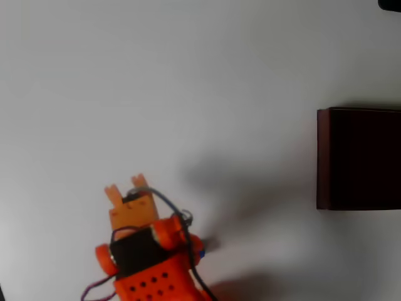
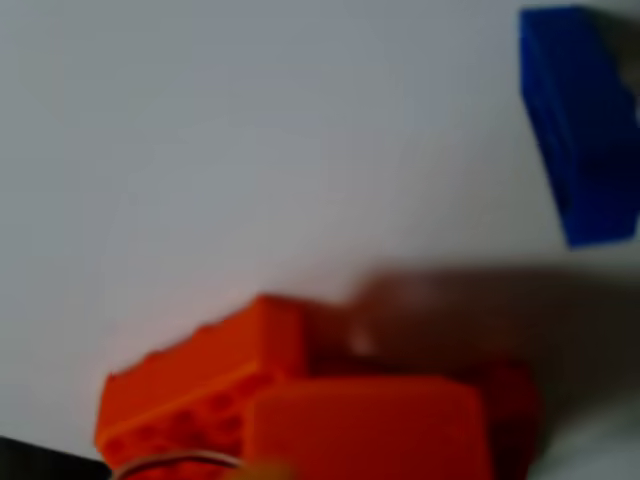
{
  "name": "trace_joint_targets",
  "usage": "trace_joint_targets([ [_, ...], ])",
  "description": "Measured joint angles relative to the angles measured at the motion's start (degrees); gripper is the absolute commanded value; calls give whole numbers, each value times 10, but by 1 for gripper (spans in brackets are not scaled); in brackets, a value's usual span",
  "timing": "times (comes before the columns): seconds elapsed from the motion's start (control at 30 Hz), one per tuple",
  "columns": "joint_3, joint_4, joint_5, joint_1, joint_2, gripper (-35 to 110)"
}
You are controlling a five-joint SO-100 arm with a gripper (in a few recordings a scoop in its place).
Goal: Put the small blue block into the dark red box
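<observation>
The small blue block [image 2: 580,130] lies on the white table at the top right of the wrist view, blurred and apart from the orange fingers [image 2: 200,385] at the bottom. In the overhead view a speck of blue [image 1: 202,253] peeks out at the arm's right edge. My orange gripper [image 1: 126,187] sits at the lower left, pointing up the picture, its two fingertips a little apart with nothing between them. The dark red box [image 1: 322,160] stands at the right edge, cut off by the frame, far from the gripper, and its dark inside looks empty.
The arm's orange body and black cable [image 1: 150,263] fill the bottom left of the overhead view and throw a shadow to the right. A dark object [image 1: 390,4] touches the top right corner.
</observation>
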State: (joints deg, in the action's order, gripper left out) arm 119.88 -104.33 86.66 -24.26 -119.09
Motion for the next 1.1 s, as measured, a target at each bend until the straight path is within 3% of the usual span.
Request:
trace_joint_targets([
  [1.1, -64, -1, 33, 20, 162, 26],
])
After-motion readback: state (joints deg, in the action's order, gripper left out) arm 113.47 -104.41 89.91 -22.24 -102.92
